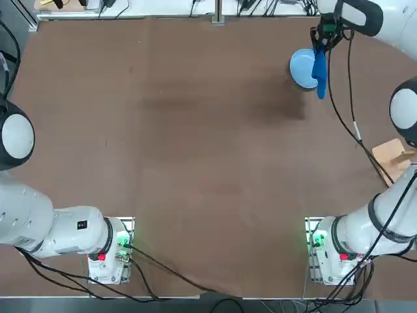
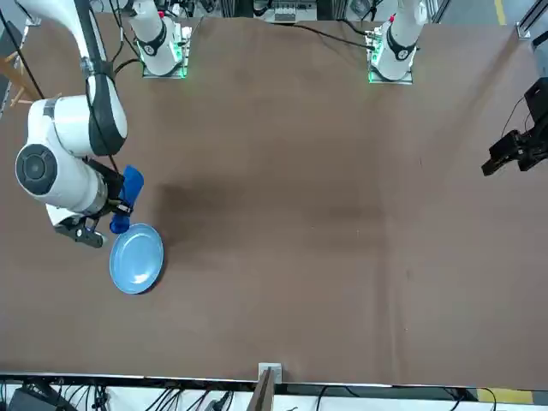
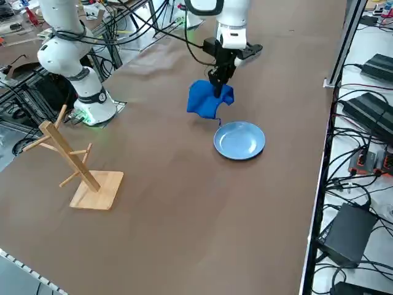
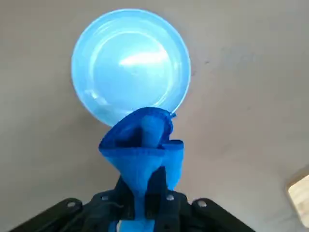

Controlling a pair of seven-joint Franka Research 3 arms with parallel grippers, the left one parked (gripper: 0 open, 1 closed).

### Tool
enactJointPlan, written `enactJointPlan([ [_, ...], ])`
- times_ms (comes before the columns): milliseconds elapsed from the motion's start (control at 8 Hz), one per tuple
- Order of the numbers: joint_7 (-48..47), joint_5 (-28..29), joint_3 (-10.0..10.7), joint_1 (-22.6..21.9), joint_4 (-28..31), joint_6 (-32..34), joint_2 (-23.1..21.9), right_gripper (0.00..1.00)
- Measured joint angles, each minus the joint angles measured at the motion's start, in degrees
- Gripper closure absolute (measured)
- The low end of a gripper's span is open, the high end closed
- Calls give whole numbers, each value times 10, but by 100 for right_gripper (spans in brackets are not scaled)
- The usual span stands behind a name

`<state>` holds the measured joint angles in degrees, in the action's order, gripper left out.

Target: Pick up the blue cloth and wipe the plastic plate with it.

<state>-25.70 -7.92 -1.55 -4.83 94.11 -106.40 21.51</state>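
Note:
The light sky-blue plastic plate [image 1: 301, 67] [image 2: 136, 259] [image 3: 239, 139] [image 4: 130, 64] lies flat on the brown table at the far right. My right gripper [image 1: 320, 44] [image 2: 110, 205] [image 3: 217, 86] [image 4: 146, 195] hangs above the table beside the plate's rim, shut on the darker blue cloth [image 1: 320, 73] [image 2: 127, 193] [image 3: 206, 99] [image 4: 145, 151]. The cloth droops in a bunch from the fingers, its lower end near the plate's edge. I cannot tell whether it touches the plate.
A wooden rack on a square base [image 1: 393, 158] [image 3: 78, 166] stands at the table's right edge, nearer the arm's base. Black cables [image 1: 342, 107] trail from the right arm over the table. The table's far edge runs close behind the plate.

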Motion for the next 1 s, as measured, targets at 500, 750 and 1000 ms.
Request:
enactJointPlan([
  [500, 22, -50, 0, 27, -1, -99, 55, 92],
  [750, 36, -58, 0, 46, -2, -138, 83, 92],
  [1000, 40, -58, 0, 51, -4, -156, 92, 92],
])
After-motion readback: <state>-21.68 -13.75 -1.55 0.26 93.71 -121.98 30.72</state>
